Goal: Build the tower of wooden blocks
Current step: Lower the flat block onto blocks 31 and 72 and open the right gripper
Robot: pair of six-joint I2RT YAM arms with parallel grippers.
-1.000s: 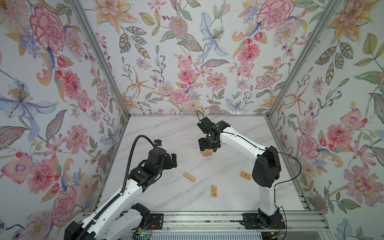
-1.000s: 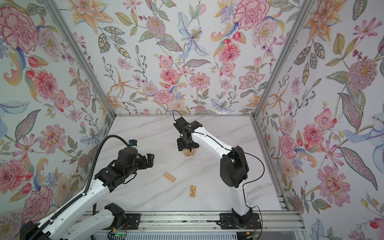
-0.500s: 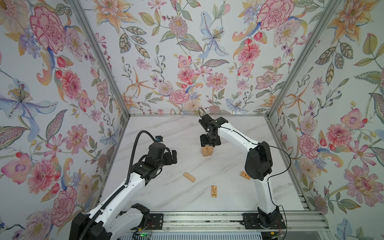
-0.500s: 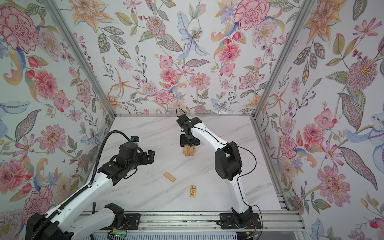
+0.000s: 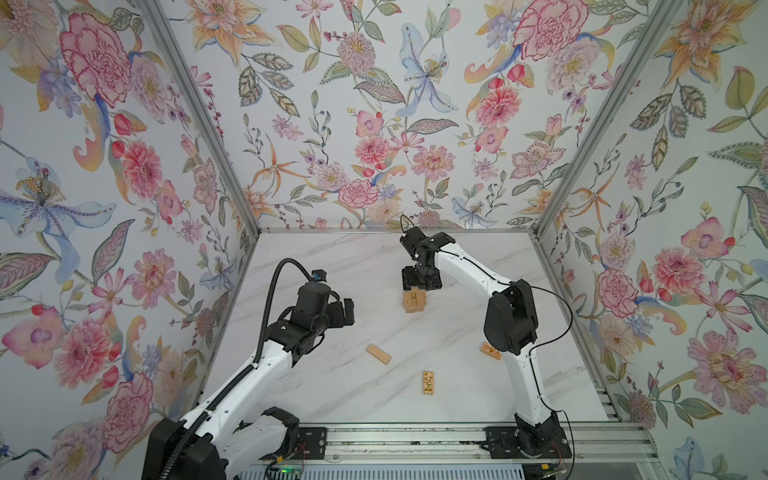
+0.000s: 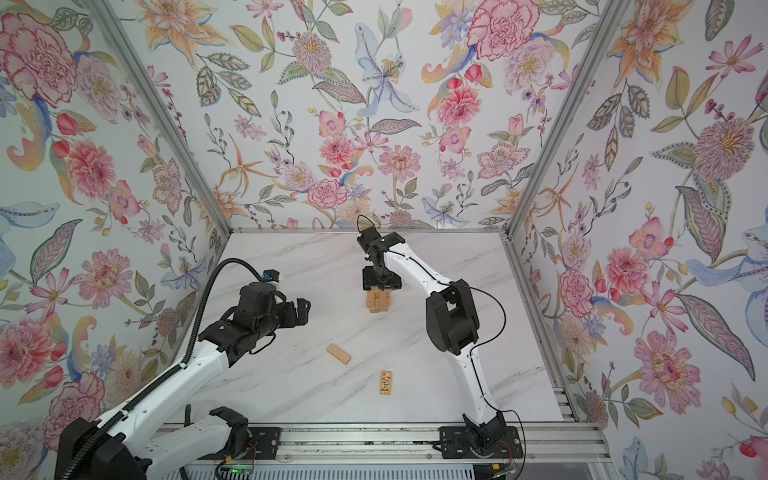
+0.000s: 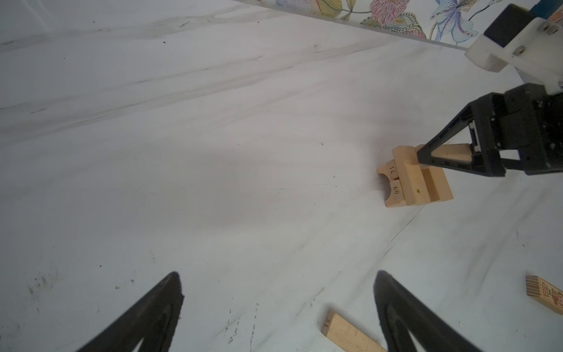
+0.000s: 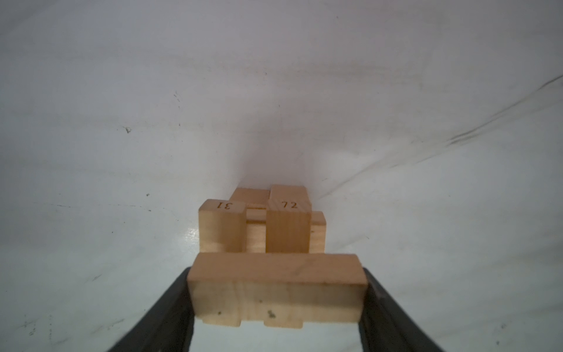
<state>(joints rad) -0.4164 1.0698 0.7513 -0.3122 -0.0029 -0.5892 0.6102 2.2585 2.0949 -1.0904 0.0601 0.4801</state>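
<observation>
The tower is a small stack of crossed tan wood blocks at mid-table. My right gripper hangs right over it, shut on a plain wood block held by its ends, crosswise to the top pair. Whether that block touches the stack I cannot tell. The left wrist view shows the tower with that block at its top. My left gripper stands open and empty, left of the tower.
A plain block lies loose in front of the tower. An engraved block lies nearer the front edge. Another engraved one peeks from behind the right arm's elbow.
The right arm's elbow has swung in towards the middle while its gripper stays over the tower with the block. The left gripper has crept slightly towards the tower.
</observation>
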